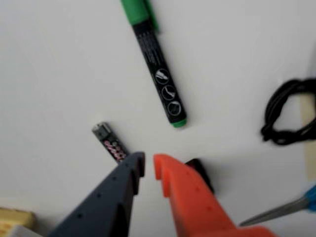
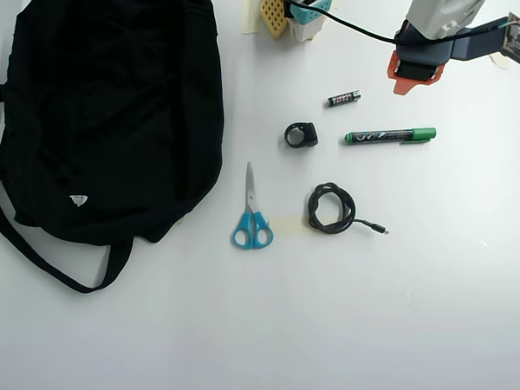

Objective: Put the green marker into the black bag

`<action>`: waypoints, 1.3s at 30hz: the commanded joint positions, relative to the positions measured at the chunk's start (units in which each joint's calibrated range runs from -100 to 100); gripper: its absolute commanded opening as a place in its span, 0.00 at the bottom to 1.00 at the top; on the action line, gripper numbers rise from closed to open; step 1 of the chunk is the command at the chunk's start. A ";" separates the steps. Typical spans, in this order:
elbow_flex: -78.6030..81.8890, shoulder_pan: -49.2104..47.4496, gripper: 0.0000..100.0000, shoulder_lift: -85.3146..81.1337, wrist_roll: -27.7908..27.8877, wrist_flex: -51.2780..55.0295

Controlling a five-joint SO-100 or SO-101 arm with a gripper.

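The green marker lies flat on the white table, with its green cap at the top edge of the wrist view and its green tip end pointing toward my gripper. The dark and orange fingers stand almost together with nothing between them, a short way from the marker's tip end. In the overhead view the marker lies right of centre, and my gripper hovers just above it in the picture. The black bag fills the upper left, with its straps trailing to the lower left. It is out of the wrist view.
A small black battery lies near the dark finger. A black ring-like piece, a coiled black cable and blue-handled scissors lie between the marker and the bag. Yellow and teal items sit at the top edge.
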 commanded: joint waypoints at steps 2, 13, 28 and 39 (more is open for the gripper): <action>-0.28 -1.49 0.03 -1.29 6.64 0.25; 2.50 -0.14 0.03 -1.20 15.03 -0.35; 2.41 0.68 0.03 0.37 15.24 -7.07; 1.52 -1.19 0.04 5.10 13.93 -11.63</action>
